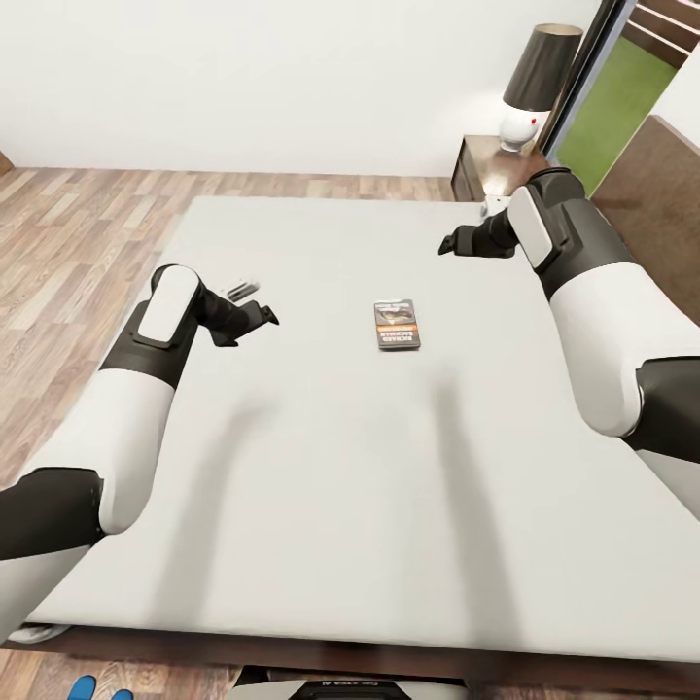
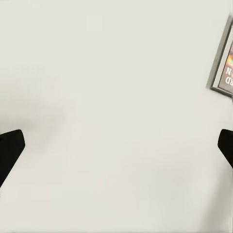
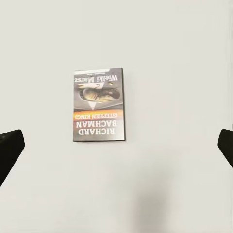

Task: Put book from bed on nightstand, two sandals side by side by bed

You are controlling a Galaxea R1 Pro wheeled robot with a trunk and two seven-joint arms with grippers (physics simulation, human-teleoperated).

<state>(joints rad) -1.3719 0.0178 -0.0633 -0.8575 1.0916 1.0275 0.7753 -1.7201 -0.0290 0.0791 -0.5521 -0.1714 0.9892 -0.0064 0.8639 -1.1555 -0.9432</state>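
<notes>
**A:** What does your head view give you?

**B:** The book (image 1: 397, 325) lies flat near the middle of the bed (image 1: 321, 506), between my two arms. My left end effector (image 1: 255, 317) hangs over the mattress off to one side of it, and my right end effector (image 1: 457, 241) sits higher, towards the nightstand (image 1: 486, 167) with the lamp (image 1: 533, 87). Something blue (image 1: 86, 689) peeks out on the floor at the foot of the bed, likely a sandal.

**A:** And the left wrist?

**B:** Fingers (image 2: 10, 148) spread wide, holding nothing. Just an edge of the book (image 2: 225, 68) shows, so a reach from here could miss it or nudge it away.

**A:** Right wrist?

**B:** Also wide open and empty, fingers (image 3: 9, 149) apart, with the book (image 3: 98, 105) lying ahead between them. My worry is that the book is thin and flush with a soft mattress. If I come down too shallow, the fingertips may slide over the cover or shove it along. If I come down too deep, I press into the mattress and pinch fabric instead.
</notes>
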